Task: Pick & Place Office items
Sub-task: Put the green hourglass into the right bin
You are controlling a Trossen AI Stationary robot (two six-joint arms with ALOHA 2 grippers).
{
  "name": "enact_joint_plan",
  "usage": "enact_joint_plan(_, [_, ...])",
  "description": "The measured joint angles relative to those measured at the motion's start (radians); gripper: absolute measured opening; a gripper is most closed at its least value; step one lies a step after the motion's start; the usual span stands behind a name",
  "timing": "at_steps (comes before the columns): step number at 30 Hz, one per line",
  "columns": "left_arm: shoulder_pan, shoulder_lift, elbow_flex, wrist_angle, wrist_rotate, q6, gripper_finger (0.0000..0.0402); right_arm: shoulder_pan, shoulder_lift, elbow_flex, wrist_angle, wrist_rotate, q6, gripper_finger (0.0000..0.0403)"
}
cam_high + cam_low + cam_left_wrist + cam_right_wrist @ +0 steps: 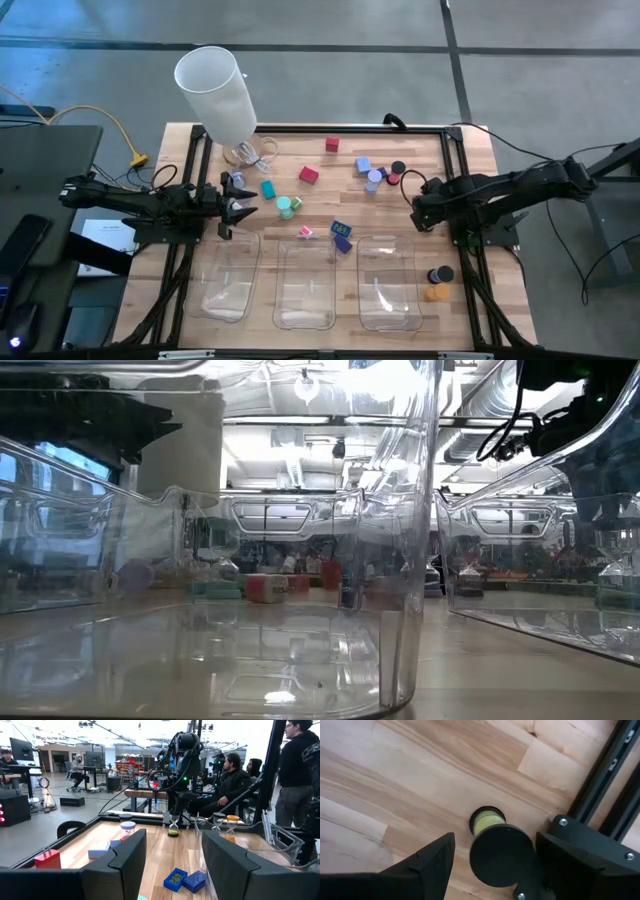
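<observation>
From above, the left pincer [243, 208] is hovering part open and empty just beside the teal block [268, 188]. The right pincer [418, 212] is hanging over the tabletop [320, 175], right of the blue blocks [342, 235]. Red cubes [309, 175], caps [398, 169] and three trays [304, 285] are lying across the wood.

At table height, tray walls [410, 560] are filling the view, with small items blurred behind.

The left wrist is showing spread, empty fingers [127, 860], the blue blocks [184, 880] beyond them, and people sitting in the room.

The right wrist is showing its fingers [437, 857] standing apart around a black-capped hourglass [501, 852] with yellow-green sand; whether they touch it I cannot tell.
</observation>
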Motion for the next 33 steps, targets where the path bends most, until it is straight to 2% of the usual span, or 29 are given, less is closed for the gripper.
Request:
enact_joint_plan(20, [0.000,0.001,0.000,0.001,0.000,-0.002,0.0187,-0.039,0.019,0.000,0.004,-0.072,0.001,0.0267])
enact_joint_plan(33, [0.000,0.079,0.000,0.002,0.000,-0.006,0.0187,-0.040,0.157,0.000,0.015,-0.104,0.000,0.0267])
